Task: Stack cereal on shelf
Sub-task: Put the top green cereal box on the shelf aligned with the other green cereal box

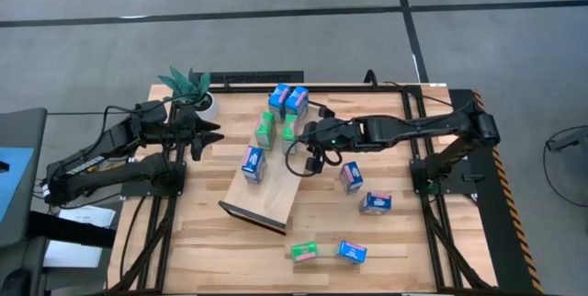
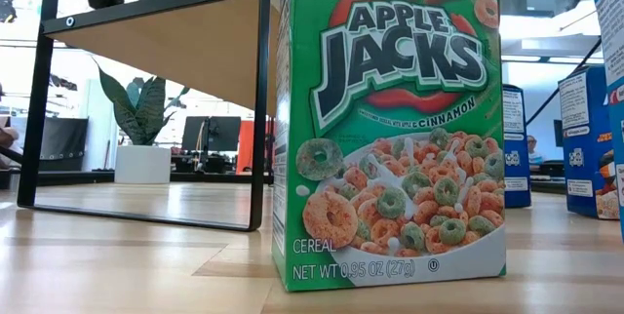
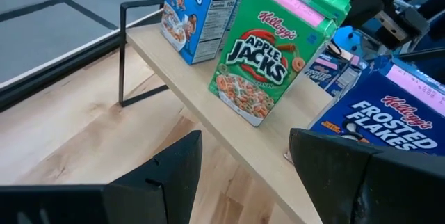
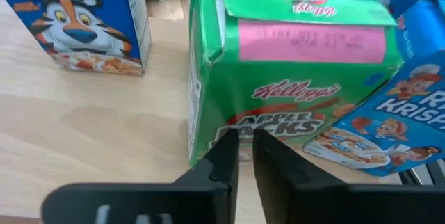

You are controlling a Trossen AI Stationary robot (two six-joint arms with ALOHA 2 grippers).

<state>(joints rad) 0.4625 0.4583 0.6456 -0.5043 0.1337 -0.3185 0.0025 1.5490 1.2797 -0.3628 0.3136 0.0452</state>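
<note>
The shelf [image 1: 268, 197] is a light-wood board on dark end frames, lying slantwise mid-table. On it stand two blue cartons [image 1: 287, 99], a green one [image 1: 265, 129], another green Apple Jacks carton [image 1: 289, 130] and a blue Frosted Flakes carton [image 1: 253, 163]. My right gripper [image 1: 304, 136] is shut, with its tips at the second green carton [image 4: 278, 78] from the table's right. My left gripper [image 1: 219, 136] hangs open just left of the shelf [image 3: 201, 92], facing the first green carton [image 3: 274, 50] and touching nothing. My right gripper [image 4: 243, 154] comes in level from the table's right, its shut fingertips [image 4: 226, 147] against the lower part of the green carton's printed face [image 4: 278, 123]. I cannot tell whether they touch it. The carton stands upright on the shelf.
Loose cartons lie on the table right of and in front of the shelf: two blue [image 1: 351, 176] [image 1: 375, 203], one green [image 1: 305, 251] and one blue [image 1: 351, 251]. A potted plant [image 1: 193, 89] stands at the far left beside my left arm. The green carton [image 2: 390, 129] fills the low view.
</note>
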